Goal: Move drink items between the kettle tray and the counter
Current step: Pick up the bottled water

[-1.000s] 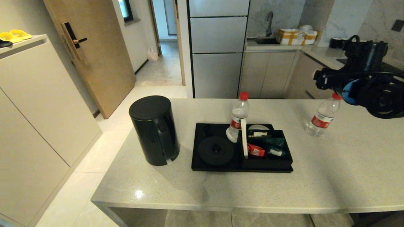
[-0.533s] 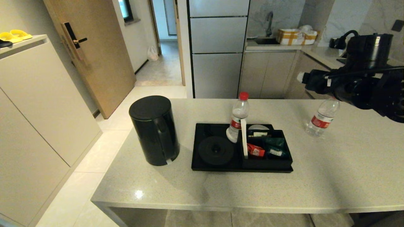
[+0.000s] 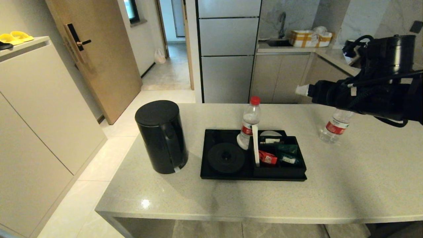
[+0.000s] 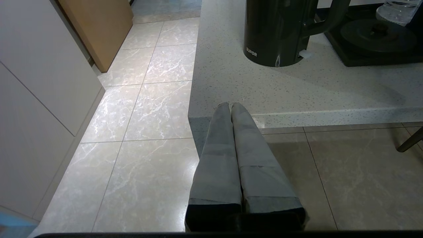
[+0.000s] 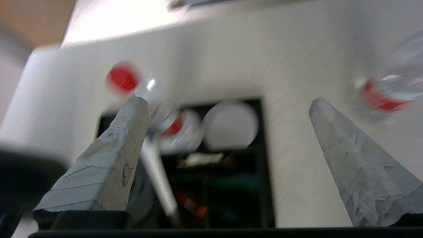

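I'm looking down on a kitchen island, the pale speckled counter (image 3: pixel 347 178), with a door and cabinets behind it. I'll place everything off the kettle tray (image 3: pixel 211 172), which sits mid-counter.

Left of the tray, off its round base (image 3: pixel 226 158) and standing directly on the stone, is the black kettle (image 3: pixel 161 136). My left gripper (image 4: pixel 230 107) is parked below the counter's near edge on the kettle's side, fingers pressed together, holding nothing.

On the tray's far side one water bottle (image 3: pixel 248 124) stands upright against the white divider strip (image 3: pixel 255 145); right of that strip the boxed compartment (image 3: pixel 281 155) holds red and green sachets. Right of the tray, well clear of it, the second water bottle (image 3: pixel 335 126) stands on the counter.

My right gripper (image 5: pixel 228 102) is in the air above the counter, to the right of and beyond the tray, fingers spread wide and empty. The wrist view looks between them at the tray bottle.

I judge this to be the approach step for that bottle. Next I need to lower the gripper, straddle the bottle above its label, stay clear of the divider, then close.
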